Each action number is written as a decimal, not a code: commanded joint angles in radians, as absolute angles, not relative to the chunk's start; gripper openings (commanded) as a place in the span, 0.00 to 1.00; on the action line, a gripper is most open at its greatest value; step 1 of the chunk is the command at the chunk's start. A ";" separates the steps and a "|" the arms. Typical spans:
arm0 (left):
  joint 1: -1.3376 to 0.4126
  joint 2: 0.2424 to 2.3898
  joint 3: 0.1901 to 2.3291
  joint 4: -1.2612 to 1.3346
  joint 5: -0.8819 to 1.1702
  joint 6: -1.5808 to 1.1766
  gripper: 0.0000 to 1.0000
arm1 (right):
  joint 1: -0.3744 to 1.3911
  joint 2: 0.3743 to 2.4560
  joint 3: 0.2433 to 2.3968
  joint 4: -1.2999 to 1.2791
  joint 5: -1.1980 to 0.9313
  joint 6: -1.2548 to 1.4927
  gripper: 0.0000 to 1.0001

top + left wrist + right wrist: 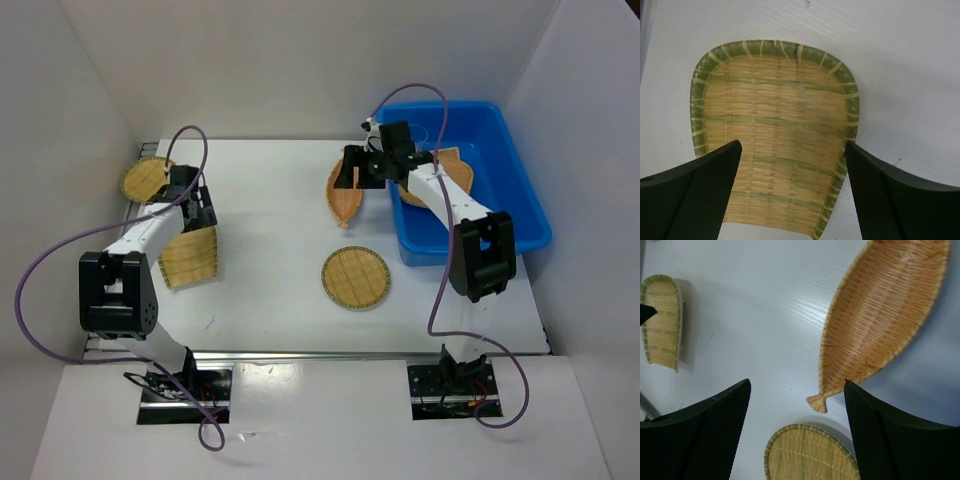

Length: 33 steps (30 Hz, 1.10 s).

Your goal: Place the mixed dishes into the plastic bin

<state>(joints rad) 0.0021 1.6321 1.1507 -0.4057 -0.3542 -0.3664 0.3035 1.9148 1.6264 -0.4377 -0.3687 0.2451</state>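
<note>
**A:** Where does the left gripper (792, 150) stand?

**B:** Low over the fan-shaped tray (775, 125), at the left of the overhead view. In its wrist view the two black fingers (690, 200) are spread wide at the bottom corners. The tray's narrow end lies between them, and its broad, green-edged end reaches toward the top of the frame. Nothing is held. I cannot tell whether the fingers touch the weave.

**A:** And the right gripper (797, 385)?

**B:** It is spread wide too, with nothing in it. It hangs above the white table (270, 200), in the upper middle of the overhead view. The leaf-shaped tray (885, 315) fills the upper right of its wrist view. The tray's small tail points down and left and ends near the tip of the right-hand finger, so most of the tray lies off to that side.

**A:** What other trays are there?

**B:** A round tray (355, 277) lies mid-table. It also shows at the bottom edge of the right wrist view, between the fingers. A second round tray (147, 178) sits at the upper left of the overhead frame, just beyond the left arm's wrist.

**A:** And the bin?

**B:** The blue bin (505, 200) stands at the upper right of the overhead view. Two tan trays lie inside it, partly hidden by the right arm (450, 205), which crosses over the bin's left side.
</note>
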 commanded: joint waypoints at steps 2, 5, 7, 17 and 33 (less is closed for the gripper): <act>0.017 1.516 1.114 -0.404 -0.387 -0.383 0.91 | 0.324 1.952 1.686 -0.416 -0.593 0.222 0.79; 0.046 1.431 1.114 -0.403 -0.414 -0.407 0.91 | 0.370 2.068 1.736 -0.439 -0.690 0.213 0.77; 0.070 1.410 1.104 -0.416 -0.559 -0.419 0.89 | 0.428 2.118 1.767 -0.439 -0.716 0.213 0.76; 0.273 1.465 1.062 -0.463 -0.711 -0.462 0.21 | 0.541 2.210 1.792 -0.459 -0.739 0.213 0.47; 0.362 1.695 1.049 -0.350 -0.385 -0.563 0.00 | 0.541 2.086 1.704 -0.426 -0.707 0.202 0.48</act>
<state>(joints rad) 0.3599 1.7130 1.0618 -0.4187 -0.4568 -0.5201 0.5388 2.1525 1.7210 -0.4561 -0.7139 0.2188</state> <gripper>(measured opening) 0.000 0.481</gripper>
